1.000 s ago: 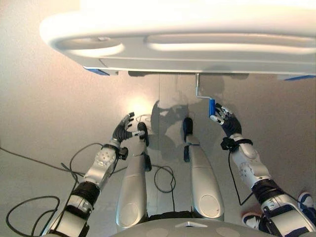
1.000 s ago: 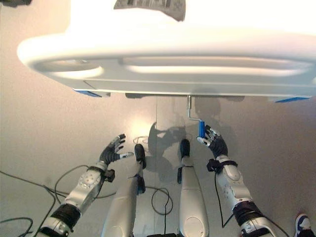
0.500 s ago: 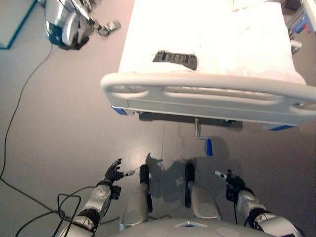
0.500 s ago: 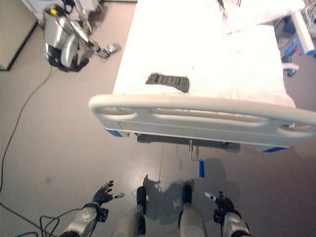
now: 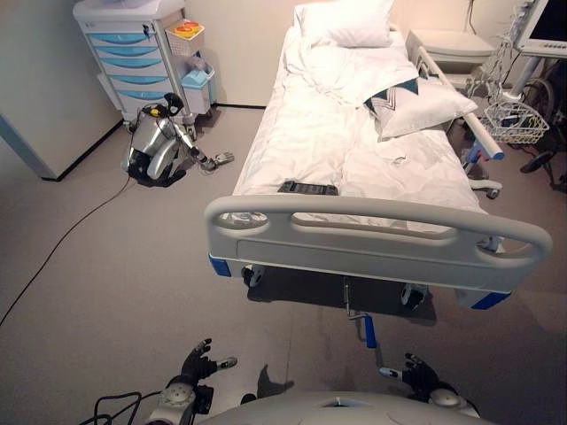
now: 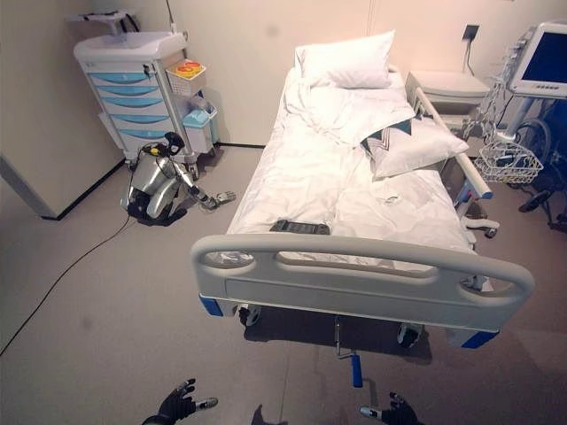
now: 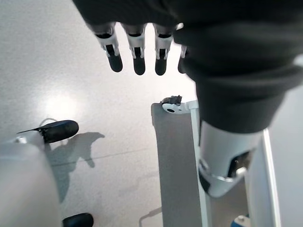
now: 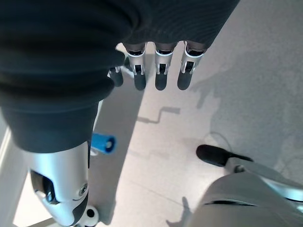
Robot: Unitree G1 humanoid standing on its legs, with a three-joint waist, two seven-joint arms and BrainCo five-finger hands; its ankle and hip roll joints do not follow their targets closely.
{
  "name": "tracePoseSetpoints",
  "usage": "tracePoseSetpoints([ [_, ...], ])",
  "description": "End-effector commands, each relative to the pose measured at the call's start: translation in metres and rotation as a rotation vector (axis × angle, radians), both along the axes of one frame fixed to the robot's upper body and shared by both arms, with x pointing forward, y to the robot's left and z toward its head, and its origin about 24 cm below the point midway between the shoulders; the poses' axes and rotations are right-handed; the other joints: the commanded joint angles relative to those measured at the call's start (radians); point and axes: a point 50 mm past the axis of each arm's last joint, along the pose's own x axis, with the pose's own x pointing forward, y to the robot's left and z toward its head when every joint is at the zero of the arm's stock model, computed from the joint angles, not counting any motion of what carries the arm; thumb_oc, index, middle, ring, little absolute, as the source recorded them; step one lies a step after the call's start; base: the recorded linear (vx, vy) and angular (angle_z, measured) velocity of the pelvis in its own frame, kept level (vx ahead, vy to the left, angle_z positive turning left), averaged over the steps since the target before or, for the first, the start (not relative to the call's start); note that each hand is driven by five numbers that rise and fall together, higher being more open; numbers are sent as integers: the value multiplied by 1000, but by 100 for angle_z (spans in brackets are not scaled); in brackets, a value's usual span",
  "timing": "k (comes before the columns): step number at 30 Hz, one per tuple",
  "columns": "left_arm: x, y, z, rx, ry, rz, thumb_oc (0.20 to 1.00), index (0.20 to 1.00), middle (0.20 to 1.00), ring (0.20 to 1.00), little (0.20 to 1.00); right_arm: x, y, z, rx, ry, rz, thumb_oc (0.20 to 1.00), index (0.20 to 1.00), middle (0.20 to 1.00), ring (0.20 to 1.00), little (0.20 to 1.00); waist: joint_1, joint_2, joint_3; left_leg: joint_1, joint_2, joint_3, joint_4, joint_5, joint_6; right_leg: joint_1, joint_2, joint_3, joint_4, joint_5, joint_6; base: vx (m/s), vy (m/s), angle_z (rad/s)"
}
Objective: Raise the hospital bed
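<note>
Hanging loose-fingered, right hand (image 5: 420, 375) just beside blue crank handle (image 5: 368, 330), apart.

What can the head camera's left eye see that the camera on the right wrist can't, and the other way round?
Left eye view: the whole hospital bed, its pillows, a drawer cart and another robot on the floor. Right wrist view: the straight fingers of the right hand up close, holding nothing. Both: the blue crank handle, untouched.
</note>
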Motion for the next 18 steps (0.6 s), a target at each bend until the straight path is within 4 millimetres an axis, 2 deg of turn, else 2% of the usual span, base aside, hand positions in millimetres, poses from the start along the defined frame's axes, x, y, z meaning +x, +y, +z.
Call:
tracePoseSetpoints([
  [1,33,2,10,28,-82,-10,1000,1000,1000,1000,1000,27,4,5,-14,-64,5,1000,1000,1000,1000,1000,5,-26,49,78,-50,21,9,-58,18,11,-36,-13,32,16,91,0,0,0],
  [5,31,0,9,31,-75,-19,1000,1000,1000,1000,1000,23,5,4,-6,-55,-12,1000,1000,1000,1000,1000,4,-27,44,90,-48,24,11,-64,19,23,-36,-11,30,15,88,27,-1,0],
  [8,33,-4,8,20,-76,-33,1000,1000,1000,1000,1000,19,6,2,-20,-20,39,1000,1000,1000,1000,1000,7,-30,41,103,-46,24,11,-70,20,37,-35,-9,26,9,87,45,-4,-1],
  [18,37,-7,10,13,-87,-74,1000,1000,1000,1000,1000,20,9,1,-17,-16,56,1000,1000,1000,1000,1000,8,-35,33,112,-42,26,12,-76,19,49,-32,-4,17,3,86,14,-3,0],
])
